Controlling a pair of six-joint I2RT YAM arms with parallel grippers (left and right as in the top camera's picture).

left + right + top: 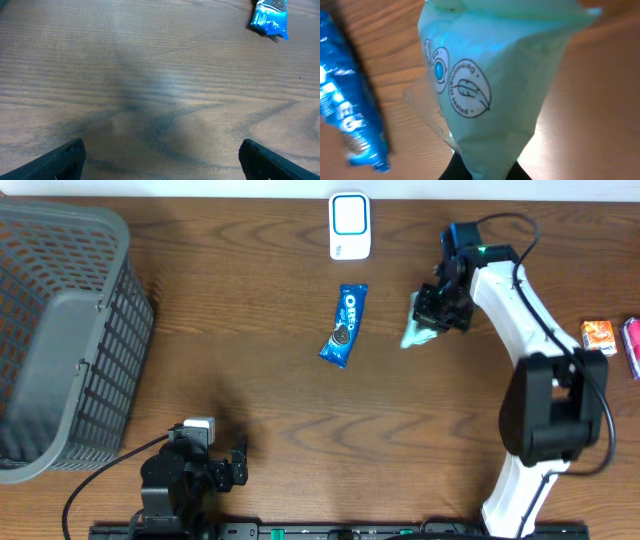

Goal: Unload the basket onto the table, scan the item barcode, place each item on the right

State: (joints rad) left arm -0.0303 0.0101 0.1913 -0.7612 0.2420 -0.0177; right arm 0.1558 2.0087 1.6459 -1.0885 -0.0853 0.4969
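Mint pouch [487, 85] pinched by right hand [434, 314], pointing near-left

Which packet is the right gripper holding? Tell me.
The pale green packet, pinched in the right gripper. The blue Oreo packet and orange packet lie untouched.

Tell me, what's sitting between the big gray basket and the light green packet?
The blue Oreo pack lies between the basket and the green packet, seen in the overhead view.
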